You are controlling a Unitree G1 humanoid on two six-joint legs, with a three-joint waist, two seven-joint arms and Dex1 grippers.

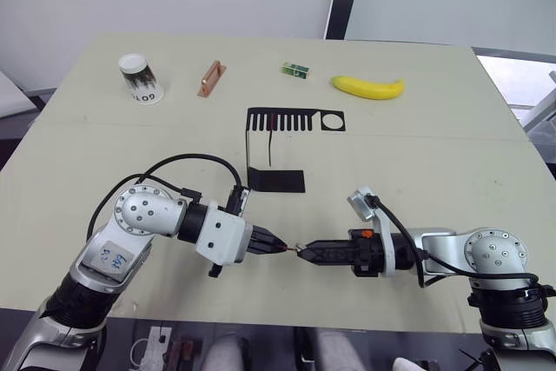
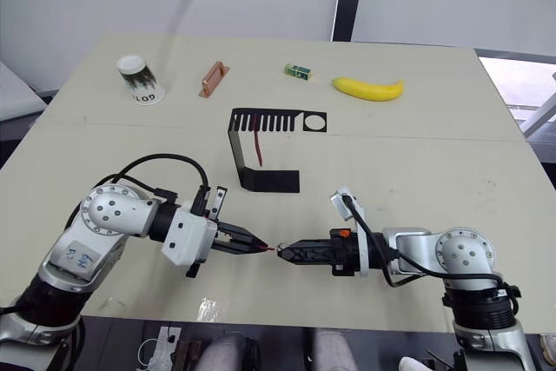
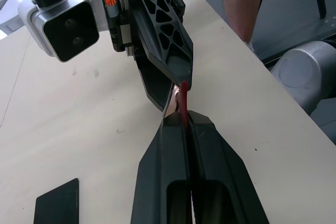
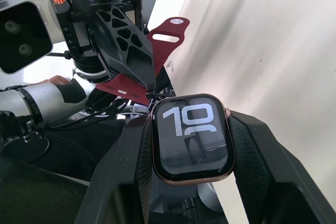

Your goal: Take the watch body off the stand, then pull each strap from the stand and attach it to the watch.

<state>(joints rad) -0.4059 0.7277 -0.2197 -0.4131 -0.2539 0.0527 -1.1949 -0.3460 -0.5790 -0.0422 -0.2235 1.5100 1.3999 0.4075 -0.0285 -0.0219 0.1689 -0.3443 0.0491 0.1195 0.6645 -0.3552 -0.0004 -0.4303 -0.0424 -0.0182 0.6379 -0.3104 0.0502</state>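
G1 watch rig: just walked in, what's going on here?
The right gripper is shut on the watch body, screen facing its wrist camera. The left gripper is shut on one dark red strap and holds it right at the watch's edge, the two grippers tip to tip above the near part of the table. So one strap is being attached. The second strap hangs from the slotted top of the black stand.
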